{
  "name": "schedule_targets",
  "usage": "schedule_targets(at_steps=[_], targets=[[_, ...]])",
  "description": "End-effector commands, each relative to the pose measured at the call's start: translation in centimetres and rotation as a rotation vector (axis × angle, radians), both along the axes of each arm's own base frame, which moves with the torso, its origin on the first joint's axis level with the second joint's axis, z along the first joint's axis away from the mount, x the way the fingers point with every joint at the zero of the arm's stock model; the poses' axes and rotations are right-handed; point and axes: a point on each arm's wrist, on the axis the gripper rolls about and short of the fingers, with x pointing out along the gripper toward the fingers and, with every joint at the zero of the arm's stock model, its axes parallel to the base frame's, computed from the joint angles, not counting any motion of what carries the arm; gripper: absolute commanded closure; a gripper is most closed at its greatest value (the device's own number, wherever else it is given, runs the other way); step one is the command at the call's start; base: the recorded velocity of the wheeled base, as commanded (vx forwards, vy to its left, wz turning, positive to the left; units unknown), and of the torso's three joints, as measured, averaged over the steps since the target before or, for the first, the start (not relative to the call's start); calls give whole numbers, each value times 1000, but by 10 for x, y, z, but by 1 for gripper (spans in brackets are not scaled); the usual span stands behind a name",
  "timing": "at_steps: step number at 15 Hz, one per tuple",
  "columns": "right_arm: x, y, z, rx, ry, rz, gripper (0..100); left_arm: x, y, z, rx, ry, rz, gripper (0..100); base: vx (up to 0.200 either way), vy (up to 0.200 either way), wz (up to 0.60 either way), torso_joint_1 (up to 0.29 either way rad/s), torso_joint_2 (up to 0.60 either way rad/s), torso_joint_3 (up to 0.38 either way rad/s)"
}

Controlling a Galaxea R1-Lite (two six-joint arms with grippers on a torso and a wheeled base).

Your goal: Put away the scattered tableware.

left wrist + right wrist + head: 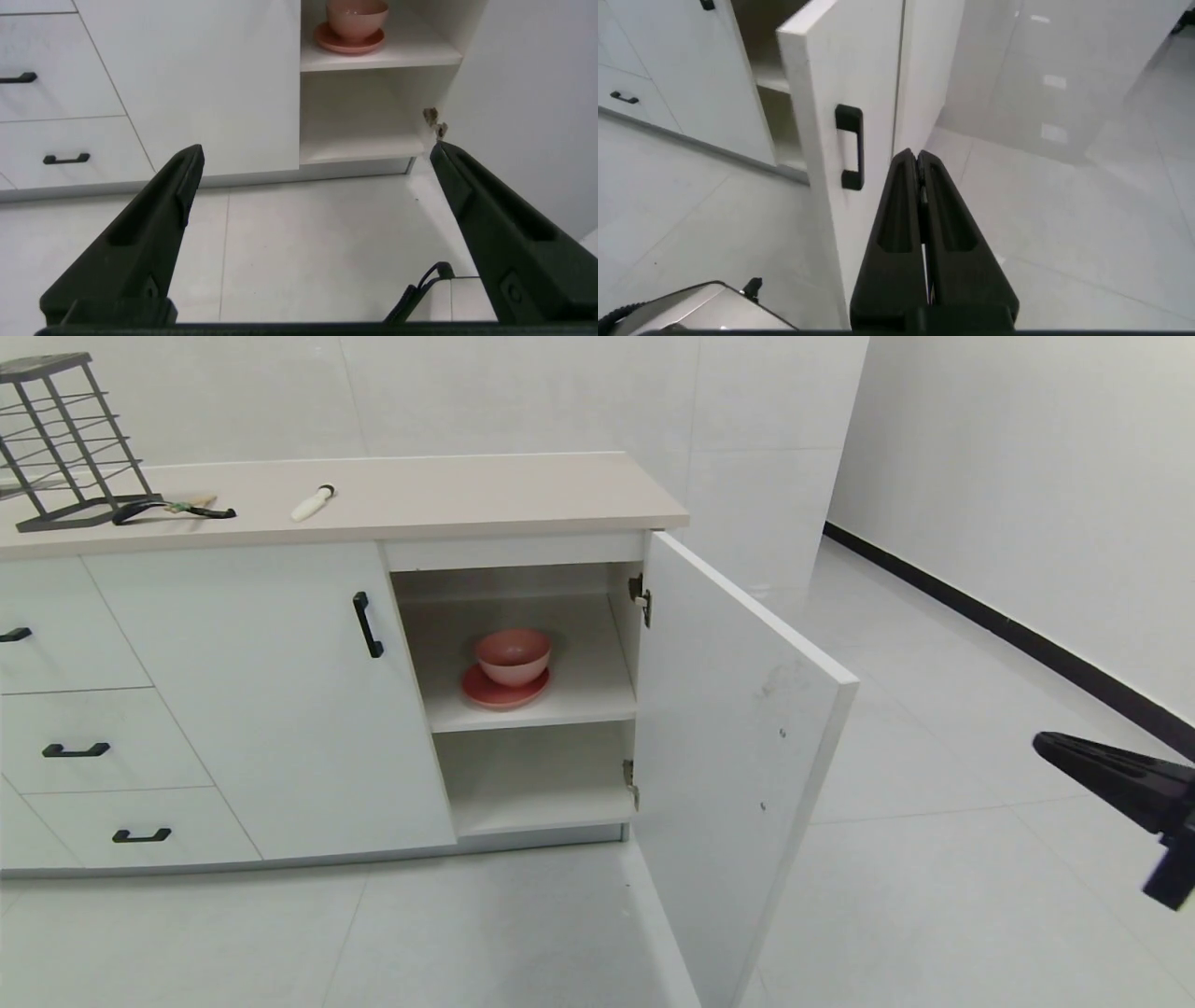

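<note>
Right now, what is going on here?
Nothing is held. The cabinet door stands open; on the upper shelf a pink bowl sits on a red plate. The left gripper is open, facing the cabinet; the right gripper is shut, outside the door. A white-handled utensil and a dark utensil lie on the countertop.

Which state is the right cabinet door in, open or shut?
Open. The cabinet door stands swung far out, and the upper shelf inside shows a pink bowl on a red plate.
</note>
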Motion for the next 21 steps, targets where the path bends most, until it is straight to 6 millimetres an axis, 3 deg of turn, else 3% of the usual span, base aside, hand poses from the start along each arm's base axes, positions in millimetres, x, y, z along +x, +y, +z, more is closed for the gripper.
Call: schedule_targets(at_steps=[1,9,11,16,21], targets=[[36,5,-24,-26,112,15,100,0,0,0,0,1,1,0,0,0,0,0,0,0],[110,30,-55,-13,15,209,100,0,0,0,14,-2,0,0,0,0,0,0,0,0],[120,34,-64,-6,-23,253,100,0,0,0,13,-2,-2,0,0,0,0,0,0,0],[126,46,-64,0,-47,300,100,0,0,0,11,-1,-1,0,0,0,0,0,0,0],[119,60,-64,-2,-46,355,100,0,0,0,9,-1,-3,0,0,0,0,0,0,0]])
